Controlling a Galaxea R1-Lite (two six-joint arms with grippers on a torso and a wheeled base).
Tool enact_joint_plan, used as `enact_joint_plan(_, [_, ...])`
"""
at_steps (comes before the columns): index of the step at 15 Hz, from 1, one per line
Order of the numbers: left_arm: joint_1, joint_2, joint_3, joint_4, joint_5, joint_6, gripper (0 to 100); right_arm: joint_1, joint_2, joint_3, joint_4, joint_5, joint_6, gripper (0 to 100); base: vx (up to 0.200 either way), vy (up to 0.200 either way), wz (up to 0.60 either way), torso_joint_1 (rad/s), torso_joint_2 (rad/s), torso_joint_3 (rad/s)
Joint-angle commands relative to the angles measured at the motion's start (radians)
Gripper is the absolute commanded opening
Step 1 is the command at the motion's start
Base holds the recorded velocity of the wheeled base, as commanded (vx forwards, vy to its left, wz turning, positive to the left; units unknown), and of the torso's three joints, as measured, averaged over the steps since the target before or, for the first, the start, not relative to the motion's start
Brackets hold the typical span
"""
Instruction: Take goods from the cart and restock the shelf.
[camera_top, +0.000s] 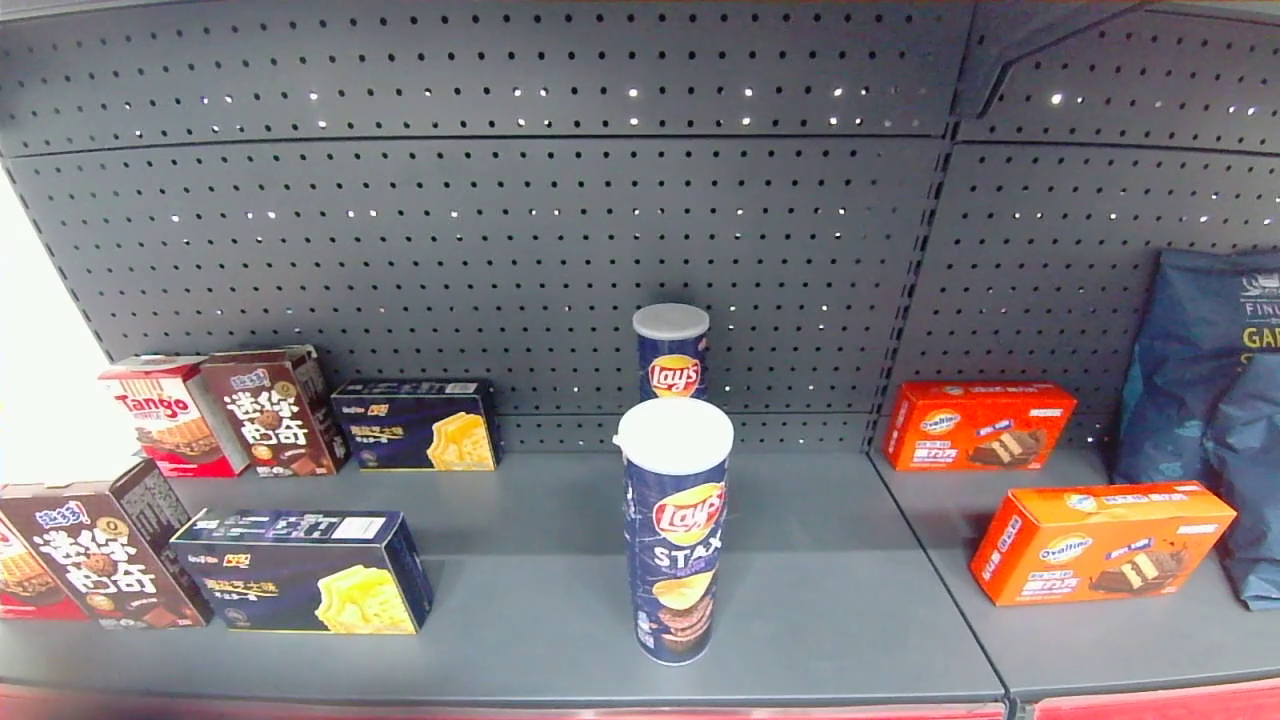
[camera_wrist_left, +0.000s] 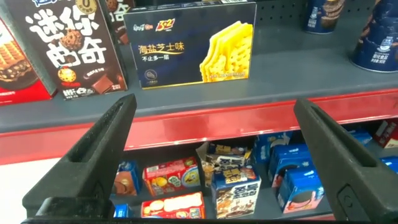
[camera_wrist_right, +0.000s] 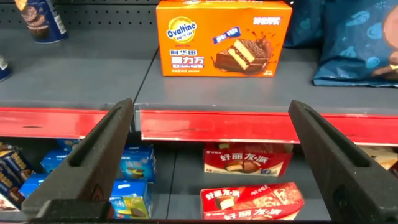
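Where shelf (camera_top: 830, 600) spans lower frame: front orange box (camera_top: 1100, 540) lower right, front navy box (camera_top: 305, 570) lower left, chip can (camera_top: 675, 530) upright centre, second chip can (camera_top: 671, 350) behind it, near pegboard (camera_top: 480, 250). Left gripper (camera_wrist_left: 214, 106), right gripper (camera_wrist_right: 211, 107): both released, empty, facing shelf front.

pegboard: dark perforated back panel (camera_top: 480, 250) across the upper frame
left side: red wafer box (camera_top: 170, 412) touching brown chocolate box (camera_top: 272, 410); navy cracker box (camera_top: 415, 425) just beside; second brown box (camera_top: 95, 555) and second navy box (camera_top: 305, 572) at lower left
right side: rear orange cake box (camera_top: 978, 425); front orange cake box (camera_top: 1100, 542) nearer; blue bags (camera_top: 1200, 350) at right edge
below: red edge strip (camera_wrist_right: 249, 127) across mid frame; small cartons (camera_wrist_left: 171, 176) under it
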Motion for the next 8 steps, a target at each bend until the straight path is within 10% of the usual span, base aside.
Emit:
enact_joint_plan(1, [0.0,0.0,0.0,0.0,0.0,0.0,100,0.001,0.001,0.0,0.0,0.001,-0.001,100,0.0,0.0,0.0,0.0,0.0,0.0])
enact_joint_plan(8, [0.0,0.0,0.0,0.0,-0.002,0.002,100,0.001,0.001,0.0,0.0,0.001,-0.001,100,0.0,0.0,0.0,0.0,0.0,0.0])
